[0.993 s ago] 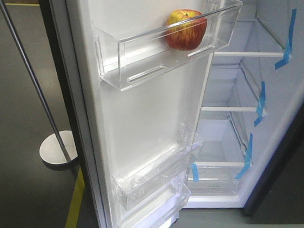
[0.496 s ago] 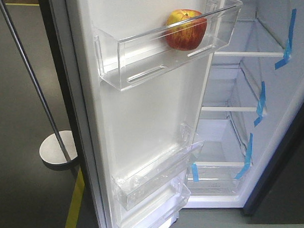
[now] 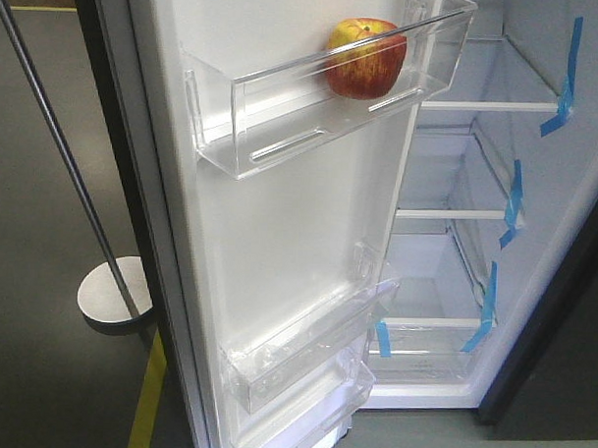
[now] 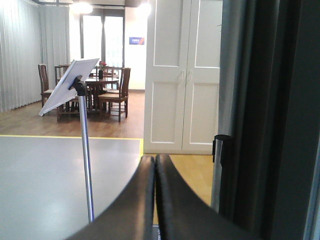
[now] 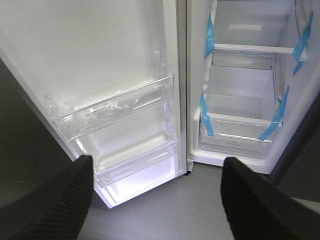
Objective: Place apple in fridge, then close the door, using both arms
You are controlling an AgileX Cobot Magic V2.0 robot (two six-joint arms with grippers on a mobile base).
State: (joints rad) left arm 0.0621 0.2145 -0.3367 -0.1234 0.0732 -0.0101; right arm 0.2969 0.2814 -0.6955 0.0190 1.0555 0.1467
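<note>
Grey floor (image 3: 38,372) lies around the open fridge (image 3: 444,278). Its door (image 3: 279,243) stands swung wide, and the top door bin (image 3: 273,120) holds the apple (image 3: 366,57). The right fingers (image 5: 60,200) are spread apart, and the left fingers (image 4: 140,200) are pressed together, empty.

The open compartment of the fridge (image 3: 435,278) is left unblocked at 3 o'clock in the front view, crossed only by white shelves (image 3: 447,214). The centre is barred by the swung-out door (image 3: 279,243), whose top bin (image 3: 273,120) is partly taken up by the apple (image 3: 366,57). A slanted stand pole (image 3: 56,137) is met at 9 o'clock.
</note>
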